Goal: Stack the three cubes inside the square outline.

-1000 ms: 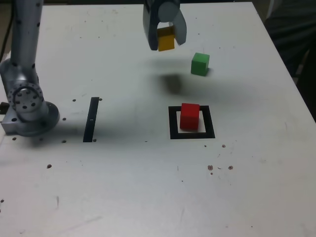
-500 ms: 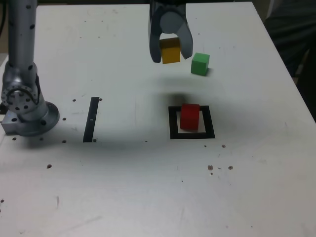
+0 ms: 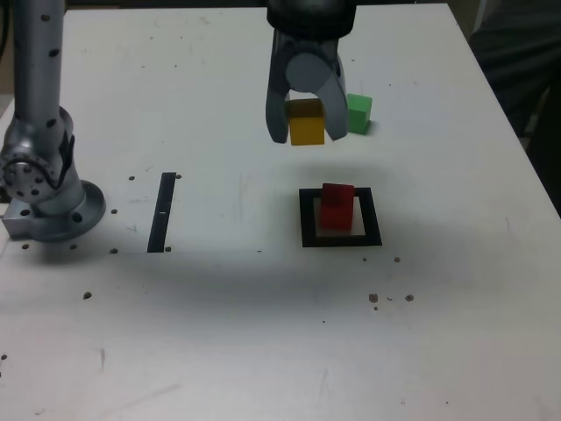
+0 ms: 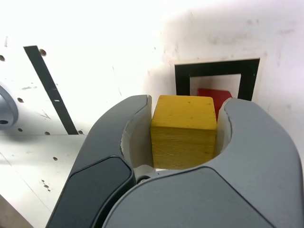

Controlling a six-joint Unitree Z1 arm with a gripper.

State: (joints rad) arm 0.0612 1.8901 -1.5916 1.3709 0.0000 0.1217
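My gripper (image 3: 306,133) hangs above the table, shut on the yellow cube (image 3: 307,122), which also fills the wrist view (image 4: 183,131) between the two grey fingers. The red cube (image 3: 337,207) stands inside the black square outline (image 3: 307,220), a little toward the camera and to the exterior view's right of the held cube. In the wrist view the red cube (image 4: 214,99) shows partly behind the yellow one, inside the square outline (image 4: 183,78). The green cube (image 3: 358,113) sits on the table behind the gripper, partly hidden by a finger.
The arm's grey base (image 3: 44,189) stands at the exterior view's left edge. A narrow black strip (image 3: 162,211) lies between the base and the outline. Small dark specks dot the white table (image 3: 219,333). A dark shape fills the right border.
The gripper has carried the yellow cube toward the camera and slightly to the exterior view's right, closer to the square outline. It now covers part of the green cube.
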